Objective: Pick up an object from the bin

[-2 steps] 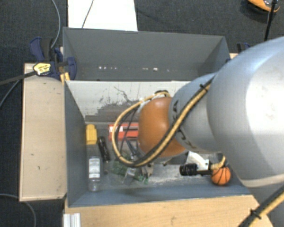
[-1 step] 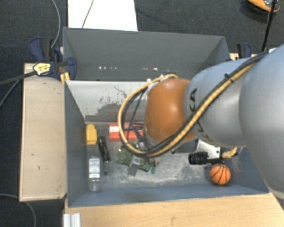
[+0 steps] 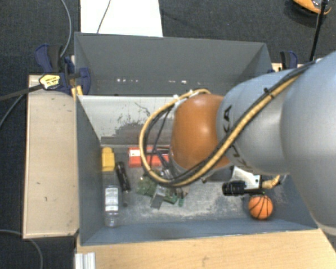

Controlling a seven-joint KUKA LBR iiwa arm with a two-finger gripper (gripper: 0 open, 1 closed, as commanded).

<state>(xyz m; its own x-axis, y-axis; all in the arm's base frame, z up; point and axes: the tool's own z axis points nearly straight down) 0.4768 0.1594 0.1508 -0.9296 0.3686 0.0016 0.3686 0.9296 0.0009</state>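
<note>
1. The grey metal bin [image 3: 89,167] has sloping walls and a flat floor scattered with small loose things
2. The arm [image 3: 291,122] reaches in from the right and covers much of the right half of the bin
3. At its wrist sits a rounded orange cover [image 3: 193,130], with a bundle of black and yellow cables [image 3: 151,150] looping round its left side
4. The hand [image 3: 166,188] points down below the orange cover, low over the middle of the bin floor; the cover and cables hide most of it, so I cannot tell whether it is open or closed
5. Right under and beside the hand lies a small heap of green and grey bits [image 3: 157,194], at the middle of the floor towards the near wall; whether the hand touches them cannot be made out
6. Just left of the cables is a small red box [image 3: 134,158], against the far edge of the floor
7. Further left a yellow block [image 3: 107,158] lies near the left wall, with a black stick [image 3: 122,177] slanting just beside it
8. A clear bottle [image 3: 111,202] lies in the near left corner, below the yellow block
9. On the right side, well apart from the hand, a small orange basketball [image 3: 261,207] rests near the near wall
10. Just above the ball lies a black and white tool [image 3: 239,187], partly under the arm
</note>
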